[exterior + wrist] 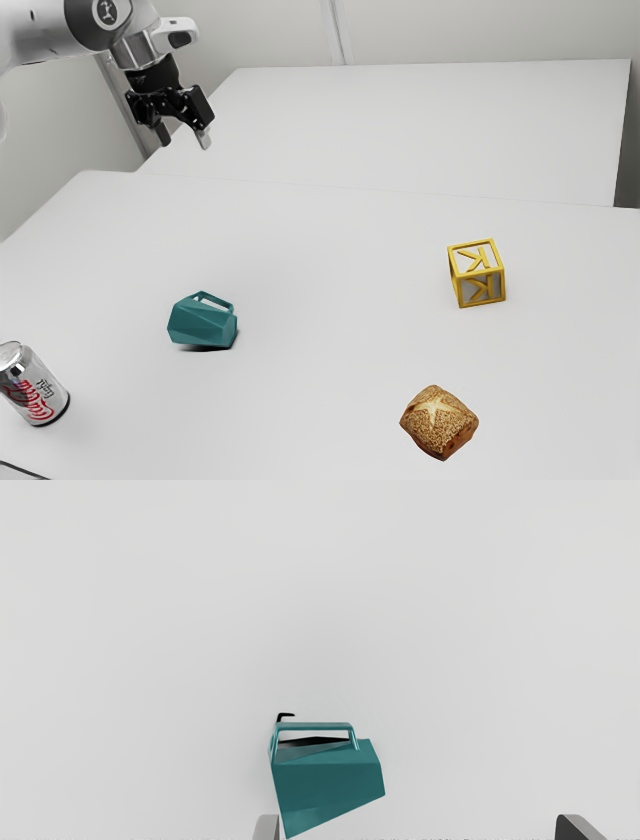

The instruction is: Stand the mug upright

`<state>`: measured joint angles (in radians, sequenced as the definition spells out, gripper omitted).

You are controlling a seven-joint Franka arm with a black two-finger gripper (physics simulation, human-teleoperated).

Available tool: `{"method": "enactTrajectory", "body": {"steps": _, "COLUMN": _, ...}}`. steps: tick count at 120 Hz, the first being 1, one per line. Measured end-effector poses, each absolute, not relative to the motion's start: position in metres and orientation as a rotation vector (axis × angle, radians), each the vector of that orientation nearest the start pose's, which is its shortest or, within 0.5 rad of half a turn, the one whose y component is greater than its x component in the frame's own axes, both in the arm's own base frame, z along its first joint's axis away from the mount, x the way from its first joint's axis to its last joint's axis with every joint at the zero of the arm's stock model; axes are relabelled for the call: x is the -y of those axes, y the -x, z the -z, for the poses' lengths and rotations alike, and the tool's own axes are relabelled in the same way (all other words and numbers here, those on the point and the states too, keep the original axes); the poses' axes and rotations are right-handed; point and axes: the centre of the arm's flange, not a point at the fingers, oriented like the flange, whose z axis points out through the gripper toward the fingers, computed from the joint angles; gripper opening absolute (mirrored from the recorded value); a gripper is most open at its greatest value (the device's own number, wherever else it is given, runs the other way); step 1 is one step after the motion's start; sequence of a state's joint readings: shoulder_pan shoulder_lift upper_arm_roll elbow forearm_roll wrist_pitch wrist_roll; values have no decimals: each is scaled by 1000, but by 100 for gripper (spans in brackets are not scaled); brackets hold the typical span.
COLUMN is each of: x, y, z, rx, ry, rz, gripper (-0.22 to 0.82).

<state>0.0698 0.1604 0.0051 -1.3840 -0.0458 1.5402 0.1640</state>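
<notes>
High above the far left part of the table in the exterior view, my gripper stands open and holds nothing. The teal faceted mug lies on its side on the table, well apart from the gripper, its handle turned upward and toward the far side. From the wrist view, the mug is seen beyond the open gripper, nearer to one fingertip than to the other, with its handle loop standing off the body.
On the white table are a silver soda can at the exterior view's left edge, a brown bread roll near the front, and a yellow letter cube at the right. Another white surface lies behind.
</notes>
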Motion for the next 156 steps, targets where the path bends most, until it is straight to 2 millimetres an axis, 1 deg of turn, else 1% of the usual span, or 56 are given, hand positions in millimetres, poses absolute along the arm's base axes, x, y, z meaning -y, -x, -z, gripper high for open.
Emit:
{"method": "enactTrajectory", "body": {"steps": 31, "x": -39, "y": -599, "z": -616, "rx": -143, "ry": 3186, "rz": -8, "gripper": 60}}
{"method": "enactTrajectory", "body": {"steps": 43, "x": -40, "y": -595, "z": -610, "rx": -139, "ry": 3191, "rz": -36, "gripper": 60}}
{"method": "enactTrajectory", "body": {"steps": 47, "x": -39, "y": -589, "z": -606, "rx": -138, "ry": 3197, "rz": -56, "gripper": 60}}
{"method": "enactTrajectory", "body": {"steps": 54, "x": -42, "y": -573, "z": -602, "rx": -119, "ry": 3230, "rz": -88, "gripper": 60}}
{"method": "enactTrajectory", "body": {"steps": 72, "x": -73, "y": -537, "z": -591, "rx": -11, "ry": 3389, "rz": -131, "gripper": 60}}
{"method": "enactTrajectory", "body": {"steps": 80, "x": -90, "y": -527, "z": -574, "rx": 38, "ry": 3481, "rz": -165, "gripper": 60}}
{"method": "enactTrajectory", "body": {"steps": 85, "x": -102, "y": -516, "z": -561, "rx": 79, "ry": 3536, "rz": -176, "gripper": 60}}
{"method": "enactTrajectory", "body": {"steps": 92, "x": -124, "y": -504, "z": -547, "rx": 152, "ry": 3595, "rz": -147, "gripper": 60}}
{"method": "enactTrajectory", "body": {"steps": 101, "x": -146, "y": -492, "z": -518, "rx": 237, "ry": 3654, "rz": -113, "gripper": 60}}
{"method": "enactTrajectory", "body": {"steps": 116, "x": -157, "y": -491, "z": -489, "rx": 250, "ry": 3694, "rz": -31, "gripper": 60}}
{"method": "enactTrajectory", "body": {"steps": 129, "x": -164, "y": -479, "z": -444, "rx": 310, "ry": 3754, "rz": -4, "gripper": 60}}
{"method": "enactTrajectory", "body": {"steps": 143, "x": -186, "y": -462, "z": -410, "rx": 397, "ry": 3781, "rz": 41, "gripper": 60}}
{"method": "enactTrajectory", "body": {"steps": 149, "x": -196, "y": -458, "z": -390, "rx": 440, "ry": 3781, "rz": 22, "gripper": 60}}
{"method": "enactTrajectory", "body": {"steps": 156, "x": -207, "y": -456, "z": -371, "rx": 496, "ry": 3788, "rz": 24, "gripper": 60}}
